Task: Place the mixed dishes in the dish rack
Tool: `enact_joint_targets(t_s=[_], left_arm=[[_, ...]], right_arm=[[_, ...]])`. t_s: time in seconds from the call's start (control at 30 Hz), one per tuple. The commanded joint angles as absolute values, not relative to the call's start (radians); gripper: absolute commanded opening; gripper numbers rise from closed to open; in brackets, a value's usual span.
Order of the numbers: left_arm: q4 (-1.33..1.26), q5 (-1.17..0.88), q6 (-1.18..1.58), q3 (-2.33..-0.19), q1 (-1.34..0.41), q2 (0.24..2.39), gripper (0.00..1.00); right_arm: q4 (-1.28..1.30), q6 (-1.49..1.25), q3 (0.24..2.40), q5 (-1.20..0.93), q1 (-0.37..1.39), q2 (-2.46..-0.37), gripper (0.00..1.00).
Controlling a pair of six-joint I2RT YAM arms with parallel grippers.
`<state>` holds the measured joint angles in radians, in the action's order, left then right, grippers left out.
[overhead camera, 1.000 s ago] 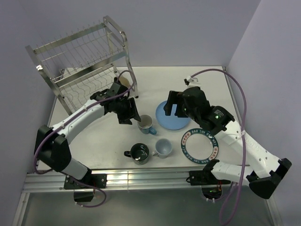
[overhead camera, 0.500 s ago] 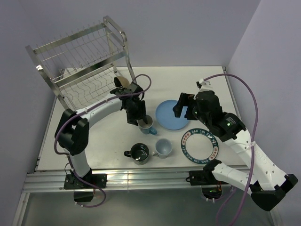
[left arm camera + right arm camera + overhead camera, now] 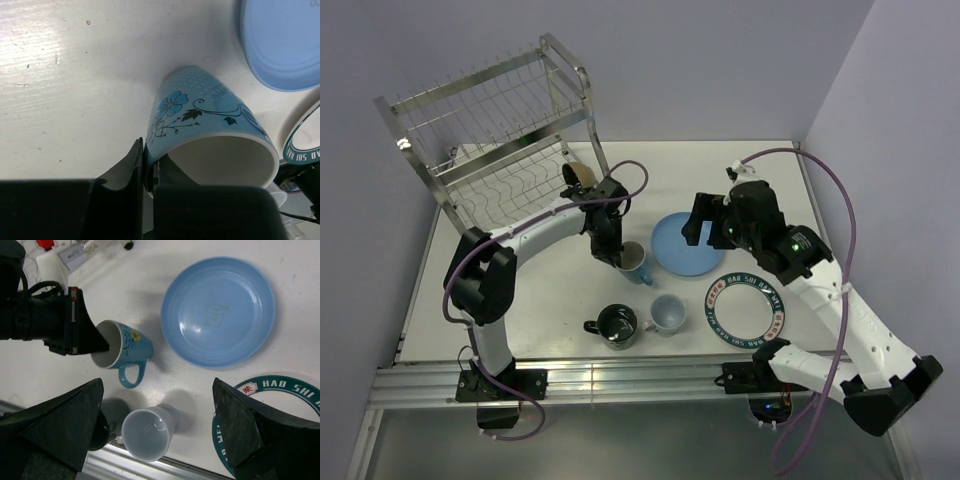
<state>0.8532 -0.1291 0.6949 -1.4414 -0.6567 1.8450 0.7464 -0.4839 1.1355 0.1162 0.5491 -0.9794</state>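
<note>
Blue mug (image 3: 210, 115) tilted toward left claw (image 3: 149, 167)

Lavender walls (image 3: 720, 70), white tabletop (image 3: 540, 300)

White table (image 3: 660, 170), scuffed; grey metal rail (image 3: 620, 382) along near edge; lavender walls (image 3: 720, 60) behind.

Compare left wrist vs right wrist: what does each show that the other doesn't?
Left wrist only: the pinch up close, with the left gripper shut on the rim of the blue mug, one finger inside and one outside.
Right wrist only: the mug's handle and the right gripper, open above the dishes.
Both: the blue mug, the light-blue plate and the lettered rim of the white plate.
</note>
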Motion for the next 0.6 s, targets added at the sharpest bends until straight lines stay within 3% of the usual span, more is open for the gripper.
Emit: enact_joint_targets(t_s=[0.0, 0.1, 0.2, 0.23, 0.33, 0.37, 0.57], left_arm=[[0.827, -0.144, 0.655, -1.49, -0.646, 1.783, 0.0], [0.782, -0.163, 0.647, -1.486, -0.623, 1.692, 0.0], [0.698, -0.228, 0.641, -1.473, -0.578, 1.574, 0.0], [0.663, -0.279, 0.644, -1.46, -0.563, 1.509, 0.0], [0.479, -0.354, 0.666, -1.392, -0.508, 1.383, 0.0], [0.433, -0.383, 0.678, -1.373, -0.494, 1.358, 0.0], [0.212, -0.44, 0.718, -1.289, -0.488, 1.244, 0.0]], right_arm=[[0.77, -0.451, 1.239, -0.013, 0.525, -1.061, 0.97], [0.819, -0.417, 1.324, -0.119, 0.5, -1.133, 0.96], [0.854, -0.435, 1.391, -0.357, 0.425, -1.195, 0.96], [0.854, -0.451, 1.402, -0.524, 0.396, -1.207, 0.95], [0.769, -0.579, 1.344, -0.775, 0.298, -1.23, 0.89], [0.688, -0.679, 1.321, -0.884, 0.273, -1.23, 0.88], [0.162, -1.151, 1.099, -1.07, 0.272, -1.178, 0.83]])
